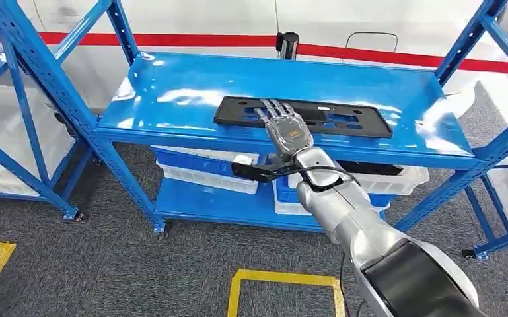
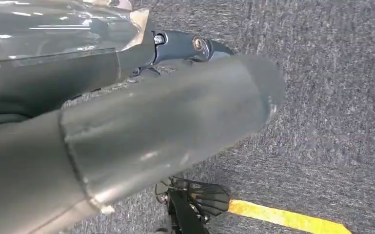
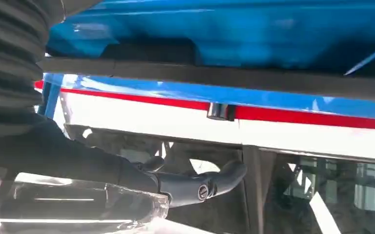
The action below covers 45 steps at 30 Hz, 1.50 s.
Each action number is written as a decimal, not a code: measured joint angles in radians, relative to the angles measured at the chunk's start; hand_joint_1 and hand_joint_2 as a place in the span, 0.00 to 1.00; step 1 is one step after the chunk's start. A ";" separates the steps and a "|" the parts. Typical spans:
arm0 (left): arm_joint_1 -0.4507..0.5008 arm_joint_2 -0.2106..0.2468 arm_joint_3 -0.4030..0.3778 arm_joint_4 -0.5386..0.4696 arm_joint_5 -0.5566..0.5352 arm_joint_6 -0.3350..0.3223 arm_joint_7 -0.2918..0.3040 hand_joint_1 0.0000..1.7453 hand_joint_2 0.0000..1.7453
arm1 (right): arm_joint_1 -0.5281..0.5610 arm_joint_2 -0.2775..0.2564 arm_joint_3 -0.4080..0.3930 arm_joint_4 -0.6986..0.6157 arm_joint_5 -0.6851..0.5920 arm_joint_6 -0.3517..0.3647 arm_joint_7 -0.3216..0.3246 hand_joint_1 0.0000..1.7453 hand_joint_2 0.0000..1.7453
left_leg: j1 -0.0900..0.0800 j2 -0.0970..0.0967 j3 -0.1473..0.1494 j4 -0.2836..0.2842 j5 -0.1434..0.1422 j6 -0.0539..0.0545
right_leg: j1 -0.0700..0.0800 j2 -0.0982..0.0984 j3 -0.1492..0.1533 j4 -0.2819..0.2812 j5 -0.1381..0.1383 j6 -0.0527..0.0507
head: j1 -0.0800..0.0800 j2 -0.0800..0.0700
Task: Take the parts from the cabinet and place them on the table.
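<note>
Right hand (image 1: 284, 129) is held above the black part (image 1: 304, 117), fingers straight and apart, nothing gripped; prob. lining up a grasp. Part rests lengthwise on the blue shelf (image 1: 172, 92), near front edge. Thumb above the shelf. Left hand (image 2: 127, 141): blurred, state can't be told.

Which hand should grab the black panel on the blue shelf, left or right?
Right. The right hand is already stretched over the black panel on the blue shelf, fingers extended. The left wrist view looks down at the grey carpet, so that arm appears to hang low.
</note>
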 joint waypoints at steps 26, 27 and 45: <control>-0.008 0.001 0.000 0.000 -0.017 0.000 0.000 0.00 0.00 | -0.002 -0.030 -0.032 0.034 0.017 0.035 0.100 0.00 1.00 | 0.003 0.007 -0.014 -0.013 0.025 0.013 | -0.001 0.005 -0.124 0.306 -0.149 -0.019 | 0.000 0.000; -0.007 0.000 0.000 0.000 -0.018 0.000 0.000 0.00 0.00 | 0.000 -0.031 -0.032 0.035 0.021 0.035 0.102 0.00 1.00 | 0.003 0.005 -0.009 -0.013 0.020 0.012 | -0.003 0.005 -0.124 0.288 -0.131 -0.011 | 0.001 0.000; 0.001 -0.002 0.017 0.000 -0.016 0.037 -0.173 0.00 0.00 | 0.013 -0.056 -0.092 0.045 0.023 0.039 0.130 0.95 1.00 | 0.010 0.009 -0.139 0.198 -0.034 -0.039 | 0.003 0.008 0.047 -0.013 -0.022 -0.058 | -0.003 0.000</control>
